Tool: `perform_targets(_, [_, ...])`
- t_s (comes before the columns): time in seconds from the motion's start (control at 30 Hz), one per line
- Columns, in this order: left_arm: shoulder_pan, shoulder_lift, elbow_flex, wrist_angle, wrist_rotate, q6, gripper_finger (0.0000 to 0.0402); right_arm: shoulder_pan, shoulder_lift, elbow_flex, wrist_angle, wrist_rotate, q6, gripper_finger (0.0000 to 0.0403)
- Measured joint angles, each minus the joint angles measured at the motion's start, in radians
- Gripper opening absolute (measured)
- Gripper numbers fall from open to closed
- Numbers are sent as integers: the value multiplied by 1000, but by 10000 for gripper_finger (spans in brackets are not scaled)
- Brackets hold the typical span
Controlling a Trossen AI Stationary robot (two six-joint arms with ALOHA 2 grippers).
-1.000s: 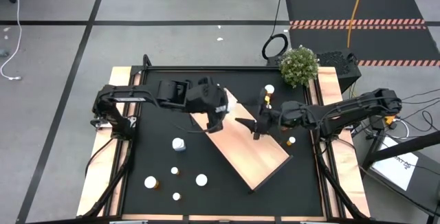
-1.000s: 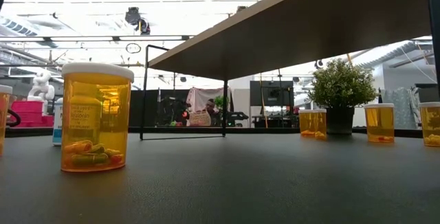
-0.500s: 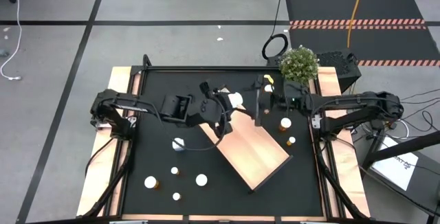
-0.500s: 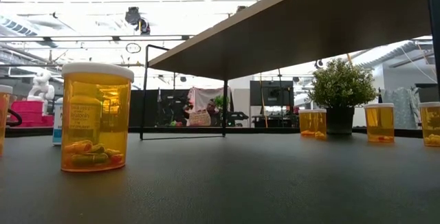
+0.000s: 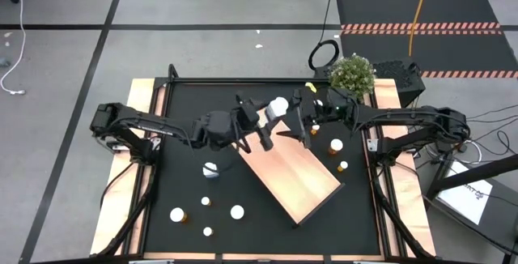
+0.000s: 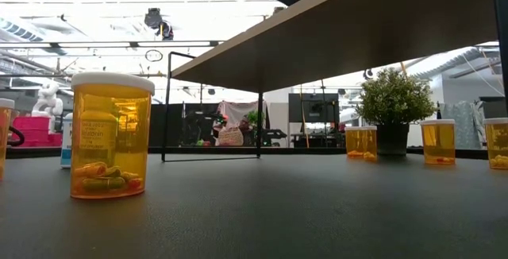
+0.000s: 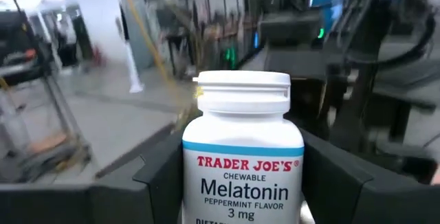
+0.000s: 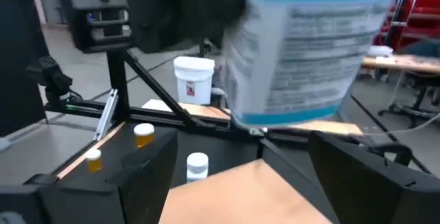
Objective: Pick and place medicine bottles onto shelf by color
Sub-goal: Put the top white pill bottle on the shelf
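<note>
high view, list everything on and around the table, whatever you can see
shelf: one, pale wood, lying at an angle mid-table
held bottle: one, white, over the shelf's far corner
blocky bottle: one, white, on the mat left of the shelf
capped bottles: four, white caps, near-left mat
orange bottles: four, right of the shelf
plant: one, green, far-right corner
left gripper: jaws shut on the held bottle
right gripper: jaws open, close by it
</note>
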State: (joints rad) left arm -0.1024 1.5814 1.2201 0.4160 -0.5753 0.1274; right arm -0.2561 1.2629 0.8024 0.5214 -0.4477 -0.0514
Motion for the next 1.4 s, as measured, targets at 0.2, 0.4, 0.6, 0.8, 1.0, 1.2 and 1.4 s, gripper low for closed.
perform_targets(0.2, [6, 2, -117, 253, 65, -1, 240, 0, 28, 2, 63, -2, 9, 318])
perform_targets(0.4, [13, 2, -138, 284, 87, -44, 240, 2, 45, 1, 138, -17, 16, 318])
perform_targets(0.6, [8, 2, -138, 291, 131, -63, 240, 3, 48, 0, 180, -29, 23, 318])
perform_targets(0.8, [8, 2, -138, 293, 131, -62, 241, 3, 47, 0, 209, -29, 47, 285])
perform_targets(1.0, [7, 2, -138, 291, 133, -46, 241, 2, 47, 0, 205, -55, 51, 222])
perform_targets(1.2, [0, 3, -138, 289, 133, -22, 242, -3, 47, 1, 189, -97, 64, 218])
perform_targets(1.4, [-5, -11, -124, 197, 137, -32, 283, -19, 47, 1, 128, -172, 74, 228])
